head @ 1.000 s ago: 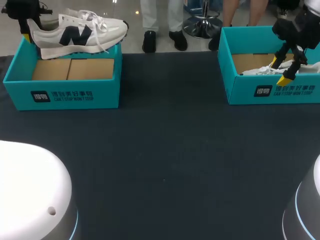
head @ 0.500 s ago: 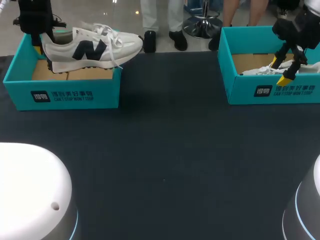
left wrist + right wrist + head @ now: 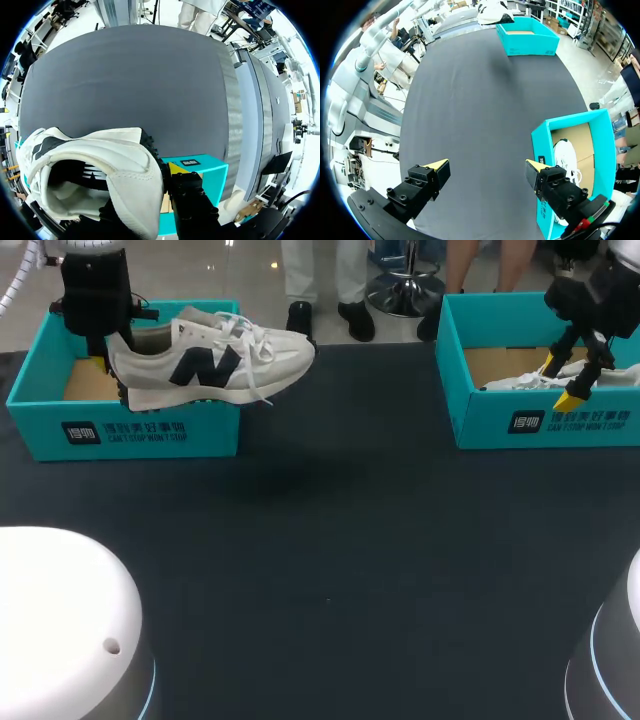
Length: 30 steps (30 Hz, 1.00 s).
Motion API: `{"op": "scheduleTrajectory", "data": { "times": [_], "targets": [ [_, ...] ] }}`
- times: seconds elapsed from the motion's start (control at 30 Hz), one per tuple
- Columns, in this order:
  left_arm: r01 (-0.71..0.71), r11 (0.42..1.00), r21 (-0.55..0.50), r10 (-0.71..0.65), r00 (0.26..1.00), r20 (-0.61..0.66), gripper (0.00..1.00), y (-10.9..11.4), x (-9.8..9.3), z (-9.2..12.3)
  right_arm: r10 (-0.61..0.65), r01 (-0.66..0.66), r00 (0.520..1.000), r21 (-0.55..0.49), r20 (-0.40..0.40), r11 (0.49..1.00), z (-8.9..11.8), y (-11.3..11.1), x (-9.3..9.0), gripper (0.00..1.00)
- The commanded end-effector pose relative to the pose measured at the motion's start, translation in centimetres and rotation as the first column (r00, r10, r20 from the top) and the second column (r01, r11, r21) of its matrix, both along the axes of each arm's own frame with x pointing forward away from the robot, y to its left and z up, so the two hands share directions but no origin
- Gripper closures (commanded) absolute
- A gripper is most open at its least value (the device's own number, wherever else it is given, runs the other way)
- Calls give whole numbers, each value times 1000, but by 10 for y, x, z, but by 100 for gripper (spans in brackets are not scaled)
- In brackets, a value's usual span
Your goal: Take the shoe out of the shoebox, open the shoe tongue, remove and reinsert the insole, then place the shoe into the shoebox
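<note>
My left gripper (image 3: 105, 360) clamps, by its heel, the white navy-emblemed sneaker (image 3: 215, 365) above the teal cardboard shoebox (image 3: 212, 432) with white front print; my right gripper (image 3: 557, 383) hangs spread.

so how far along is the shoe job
Done: the white lace-up sneaker is out of the left teal cardboard shoebox. In hand: the left gripper holds it by the heel, toe out past the box's wall. Left: tongue, insole out and in, reboxing. The right gripper hangs open above the other teal shoebox's edge.
</note>
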<state>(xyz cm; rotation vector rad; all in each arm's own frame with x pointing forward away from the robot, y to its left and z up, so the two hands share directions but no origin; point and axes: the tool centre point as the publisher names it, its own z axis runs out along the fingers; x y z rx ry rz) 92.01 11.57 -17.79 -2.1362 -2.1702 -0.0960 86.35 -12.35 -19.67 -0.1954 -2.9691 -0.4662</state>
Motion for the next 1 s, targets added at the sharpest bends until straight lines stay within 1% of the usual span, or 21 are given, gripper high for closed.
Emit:
{"op": "scheduleTrajectory", "data": {
  "times": [0.03, 0.27, 0.5, 0.73, 1.0],
  "targets": [
    [11, 1000, 0, -11, 998, 61, 100, -7, -17, 1, 1, -1, 1000, -2, -1, 1000, 0, 0, 1, 0],
    [18, 1000, 5, -18, 998, 60, 100, -18, -45, -2, 1, -1, 1000, -2, -1, 1000, 0, 0, 1, 0],
    [31, 999, 10, -31, 999, 38, 100, -36, -76, -10, 1, -1, 1000, -2, -1, 1000, 0, 0, 1, 0],
    [70, 997, 26, -70, 997, 16, 100, -58, -108, -25, 1, -1, 1000, -2, -1, 1000, 0, 0, 1, 0],
    [87, 996, 16, -87, 996, 5, 100, -81, -133, -37, 1, -1, 1000, -2, -1, 1000, 0, 0, 1, 0]
  ]
}}
